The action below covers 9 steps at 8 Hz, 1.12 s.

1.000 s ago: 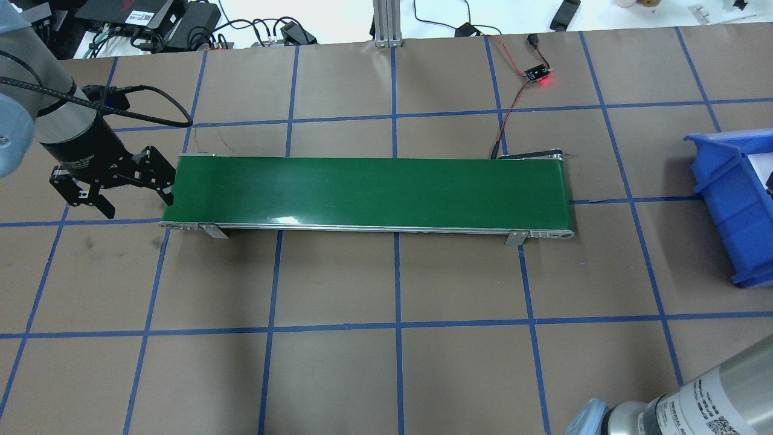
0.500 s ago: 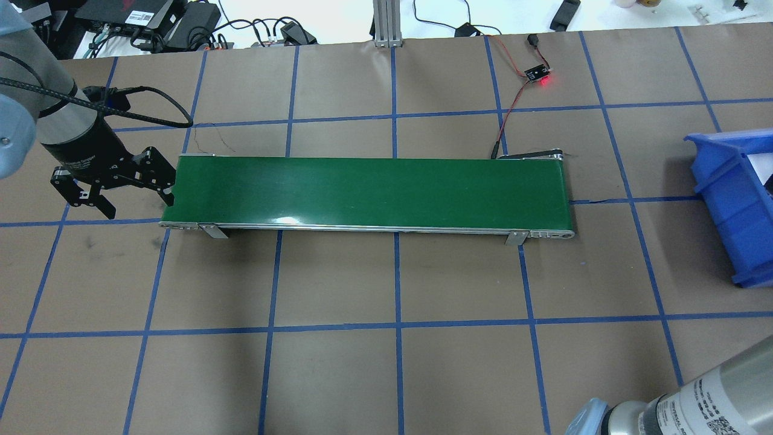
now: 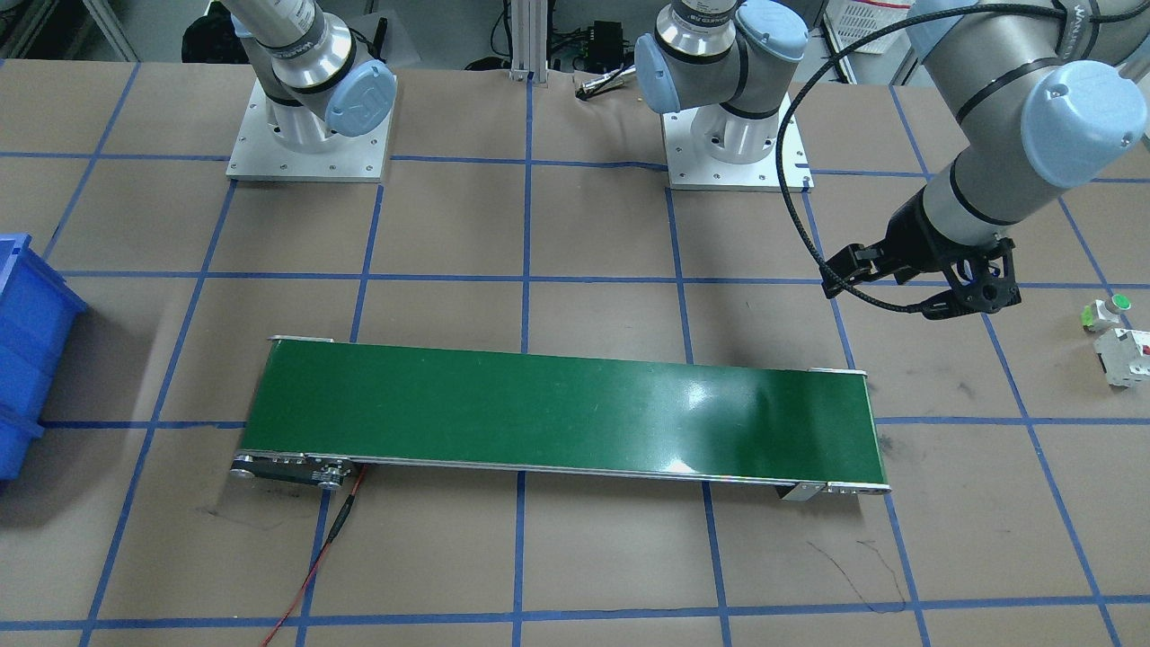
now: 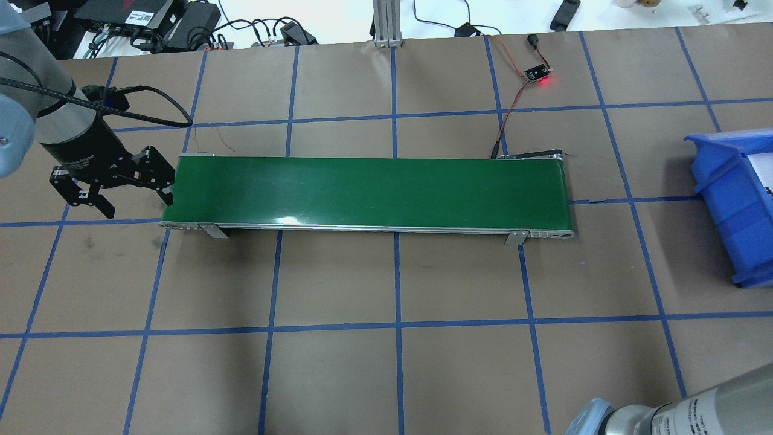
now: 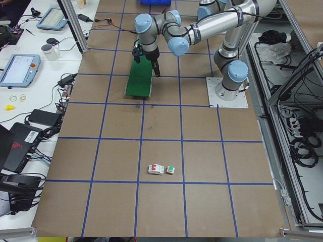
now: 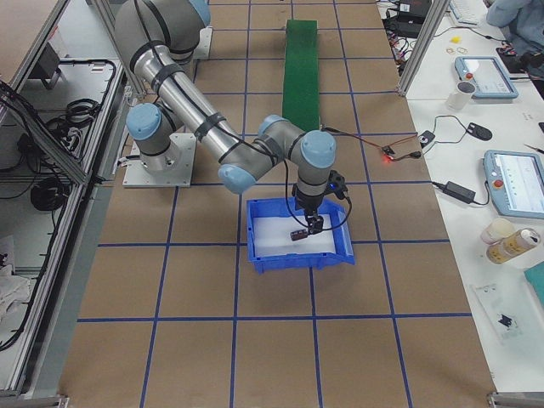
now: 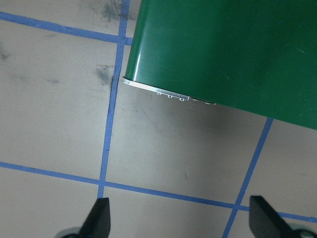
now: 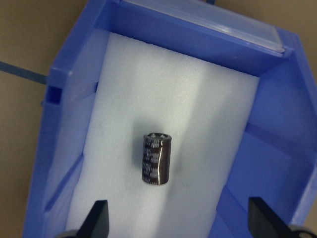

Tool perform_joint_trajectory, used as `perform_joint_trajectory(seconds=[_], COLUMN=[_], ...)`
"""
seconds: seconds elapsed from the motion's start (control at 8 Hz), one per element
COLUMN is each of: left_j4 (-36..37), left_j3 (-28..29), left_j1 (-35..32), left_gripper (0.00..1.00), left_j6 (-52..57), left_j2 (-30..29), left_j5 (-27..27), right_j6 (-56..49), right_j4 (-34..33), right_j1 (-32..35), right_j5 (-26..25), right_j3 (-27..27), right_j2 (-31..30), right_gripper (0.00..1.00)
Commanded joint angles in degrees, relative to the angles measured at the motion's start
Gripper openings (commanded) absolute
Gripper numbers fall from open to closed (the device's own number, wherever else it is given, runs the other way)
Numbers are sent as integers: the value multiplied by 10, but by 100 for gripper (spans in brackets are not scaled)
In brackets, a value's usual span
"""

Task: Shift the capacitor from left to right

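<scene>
Capacitor (image 8: 157,158): in the blue bin (image 8: 277,124), on the white foam (image 8: 198,99) lining its floor. It sits near the foam's middle, apart from every bin wall. Dark body, shiny end toward the top of the right wrist view. Whether it lies or stands, I cannot tell.

Right jaws: above the bin, apart. Both fingertips (image 8: 99,218) show at the lower edge of the wrist view, with nothing between them. The capacitor is free of them, ahead of the tips.

Left jaws: apart, nothing held. They hang over the brown surface (image 4: 338,278) just beside the left end of the green belt (image 4: 368,190). The left wrist view shows the fingertips (image 7: 99,215) wide, with a belt corner ahead.

The bin (image 4: 734,199) stands on the surface beyond the belt's right end, well apart from it.

A white switch (image 3: 1123,355) and a green-capped button (image 3: 1105,310) sit just beside each other on the robot's left side, well apart from the belt.
</scene>
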Motion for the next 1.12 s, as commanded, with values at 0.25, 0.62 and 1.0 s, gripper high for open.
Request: perform_joint_trajectory(seconds=[0.25, 0.62, 1.0], left_j4=[1, 6, 35], left_j3=[2, 8, 10], left_j1=[0, -8, -42], left_gripper=[100, 100, 100], left_j6=[1, -10, -36], left_j2=[0, -4, 35], left_j5=[0, -6, -2], right_j6=[60, 291, 516], right_j4=[189, 228, 252], right_j1=[43, 222, 394], right_j5=[55, 44, 48], right_j3=[-19, -63, -68], right_j2=[-176, -198, -193], right_gripper=[100, 100, 100])
